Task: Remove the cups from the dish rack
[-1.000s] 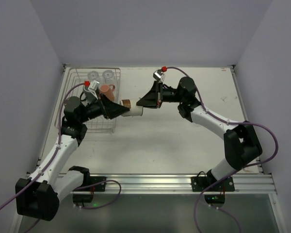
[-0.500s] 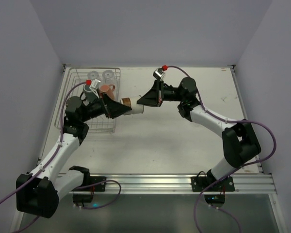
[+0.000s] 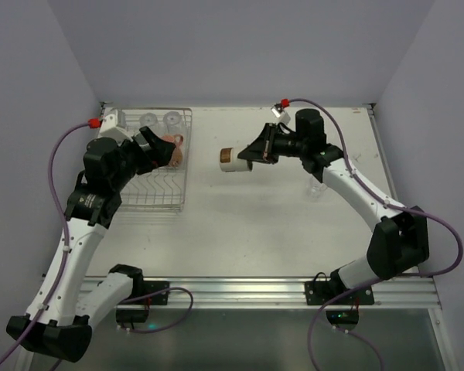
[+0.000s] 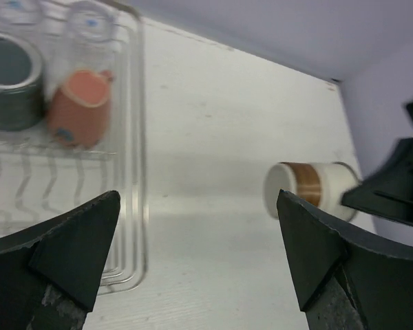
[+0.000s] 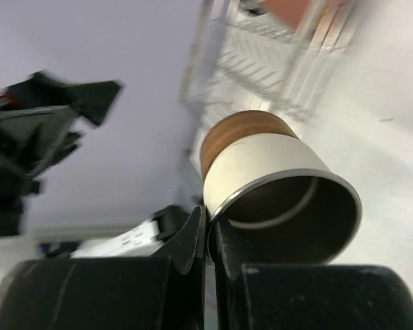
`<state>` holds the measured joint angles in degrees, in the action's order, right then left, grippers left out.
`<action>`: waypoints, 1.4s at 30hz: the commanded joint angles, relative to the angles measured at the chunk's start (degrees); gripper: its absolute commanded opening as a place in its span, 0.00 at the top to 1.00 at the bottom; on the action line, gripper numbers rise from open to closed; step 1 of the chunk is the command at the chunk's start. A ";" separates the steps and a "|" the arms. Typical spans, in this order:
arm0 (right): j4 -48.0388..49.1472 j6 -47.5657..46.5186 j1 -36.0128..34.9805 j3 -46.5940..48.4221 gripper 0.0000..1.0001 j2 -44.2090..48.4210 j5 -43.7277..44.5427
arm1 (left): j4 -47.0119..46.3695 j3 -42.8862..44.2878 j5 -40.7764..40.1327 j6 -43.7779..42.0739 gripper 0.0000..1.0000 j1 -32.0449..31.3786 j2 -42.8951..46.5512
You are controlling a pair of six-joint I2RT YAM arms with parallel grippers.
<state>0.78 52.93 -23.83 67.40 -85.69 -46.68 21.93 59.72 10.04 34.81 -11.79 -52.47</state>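
Observation:
My right gripper (image 3: 253, 154) is shut on the rim of a white cup with a tan band (image 3: 233, 160), which it holds on its side in the air above the middle of the table. In the right wrist view the gripper (image 5: 210, 232) pinches the metal-lined rim of this cup (image 5: 275, 172). My left gripper (image 3: 156, 151) hangs open and empty over the dish rack (image 3: 178, 202). From the left wrist, the open gripper (image 4: 197, 206) faces the held cup (image 4: 306, 189). The dish rack (image 4: 134, 206) holds a salmon-pink mug (image 4: 79, 113), a dark green mug (image 4: 10, 82) and two clear glasses (image 4: 89, 20).
A clear glass (image 3: 317, 188) stands on the table at the right, under my right forearm. The rack sits in the far left corner next to the left wall. Both arms reach toward the middle, and my left arm (image 5: 41, 130) shows blurred in the right wrist view.
My left gripper opened, let go of the white and tan cup and pulled back left over the rack. My right gripper now carries the cup and has shifted right.

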 commanded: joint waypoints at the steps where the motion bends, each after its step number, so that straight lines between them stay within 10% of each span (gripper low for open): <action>1: -25.71 -18.61 0.19 6.77 1.00 1.85 17.46 | 17.25 3.20 -26.79 -2.64 0.00 0.01 0.26; 7: -37.07 -26.02 -0.50 7.22 1.00 -0.08 41.45 | 29.21 4.96 -45.11 2.19 0.00 0.71 -3.08; 20: -44.98 -28.49 -6.92 7.40 1.00 -7.72 65.82 | 26.58 2.85 -36.94 -4.75 0.00 14.07 -2.90; 42: -44.98 -31.31 -7.37 8.89 1.00 -14.15 66.01 | 25.88 2.41 -34.74 -6.77 0.00 15.83 -5.36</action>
<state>-45.04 22.81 -30.85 73.47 -99.15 18.55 48.90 62.24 -24.69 30.11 3.20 -57.45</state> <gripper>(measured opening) 0.037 0.997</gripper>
